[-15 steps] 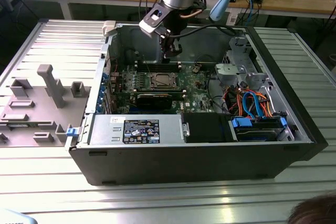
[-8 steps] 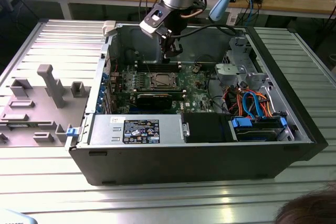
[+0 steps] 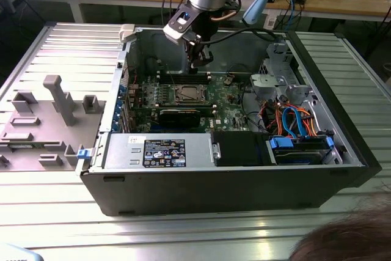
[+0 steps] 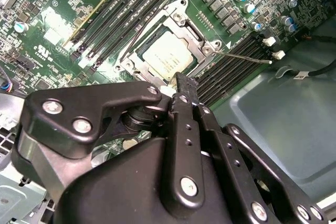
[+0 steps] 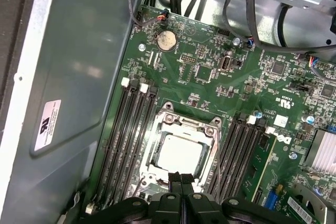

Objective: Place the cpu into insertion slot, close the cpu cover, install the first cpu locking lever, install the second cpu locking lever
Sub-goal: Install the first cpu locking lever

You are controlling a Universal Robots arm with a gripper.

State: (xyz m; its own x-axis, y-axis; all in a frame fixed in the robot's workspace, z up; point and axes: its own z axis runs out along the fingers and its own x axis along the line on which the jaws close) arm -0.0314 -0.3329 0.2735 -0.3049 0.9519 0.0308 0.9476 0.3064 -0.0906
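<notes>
The cpu (image 4: 167,56) (image 5: 178,156) lies in the insertion slot (image 3: 188,94) on the green motherboard, its pale metal top showing. Around it the silvery cpu cover (image 4: 198,39) (image 5: 188,125) lies flat. One thin locking lever (image 4: 245,57) sticks out from a socket corner over the black memory slots. Another lever (image 4: 144,27) runs along the socket's side. My gripper (image 3: 198,62) (image 4: 184,81) (image 5: 181,178) hangs just above the socket's edge. Its black fingers are shut together with nothing between them.
Long black memory slots (image 5: 126,140) flank the socket on both sides. The case holds a power supply (image 3: 159,151) and a drive cage with coloured cables (image 3: 293,120). A grey fixture plate (image 3: 55,99) lies at the exterior view's left. A person's hair (image 3: 348,236) shows at the bottom.
</notes>
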